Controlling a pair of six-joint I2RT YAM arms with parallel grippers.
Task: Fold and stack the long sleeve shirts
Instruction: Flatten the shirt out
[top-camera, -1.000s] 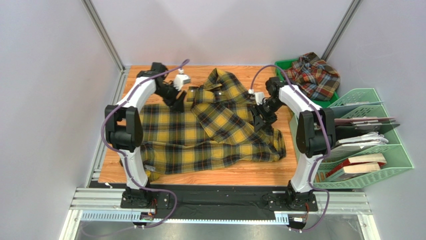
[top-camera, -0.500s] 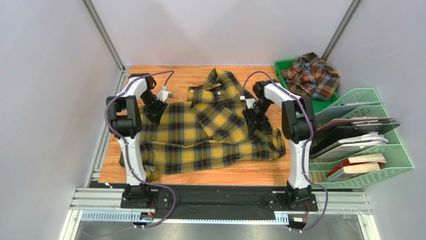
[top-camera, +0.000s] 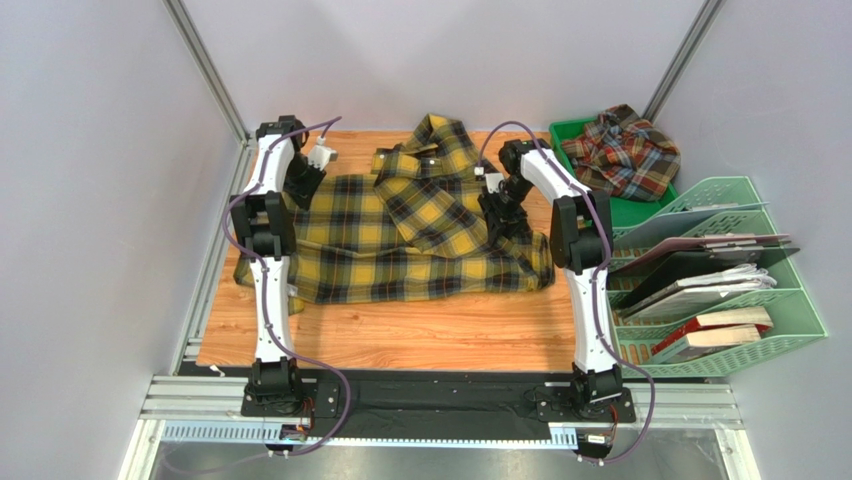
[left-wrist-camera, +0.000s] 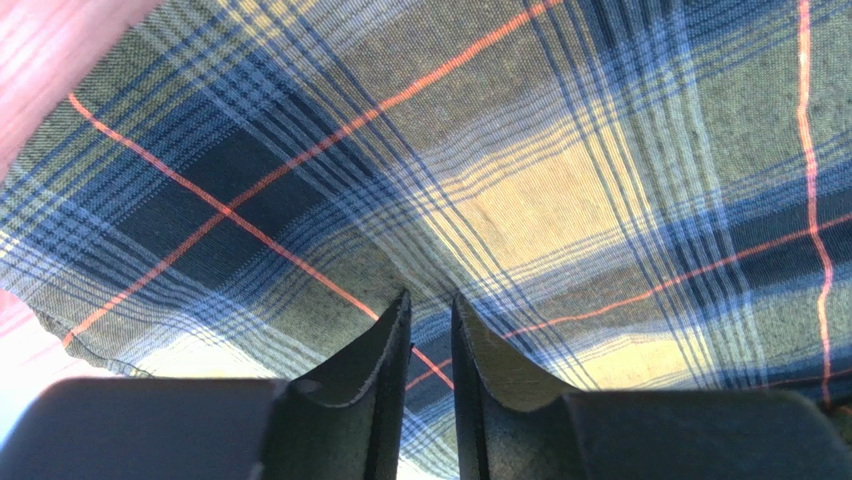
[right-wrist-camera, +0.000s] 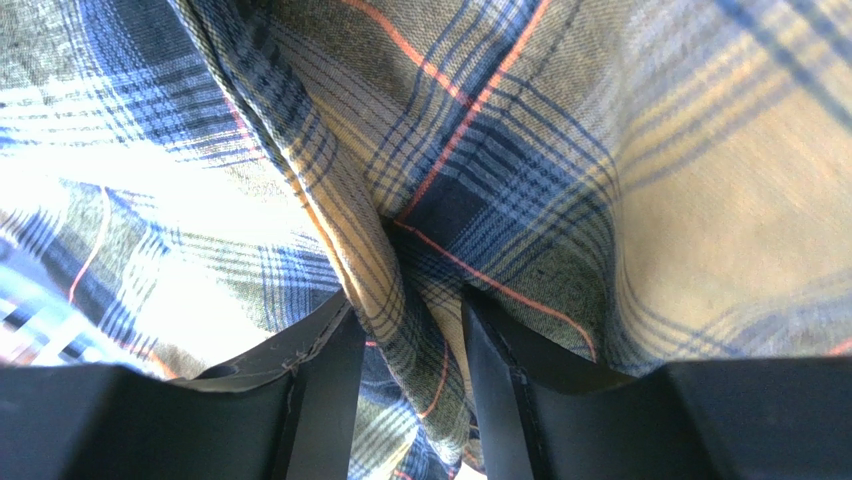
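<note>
L gripper (left-wrist-camera: 430, 312): jaws near-together, thin pinch of yellow shirt (left-wrist-camera: 560, 190) betw. them, at far-left edge. R gripper (right-wrist-camera: 405, 315): part open, astride fold of same shirt, far-right side. We see shirt spread on table (top-camera: 400, 345), collar away, unfolded. 2nd, rust-red shirt (top-camera: 625, 150), crumpled in green tray (top-camera: 640, 212). We judge: early, both folds + stack left.

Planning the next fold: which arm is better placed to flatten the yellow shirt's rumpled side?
Right, likely: right gripper straddles a fold of the yellow shirt there; left gripper is at the opposite edge.
</note>
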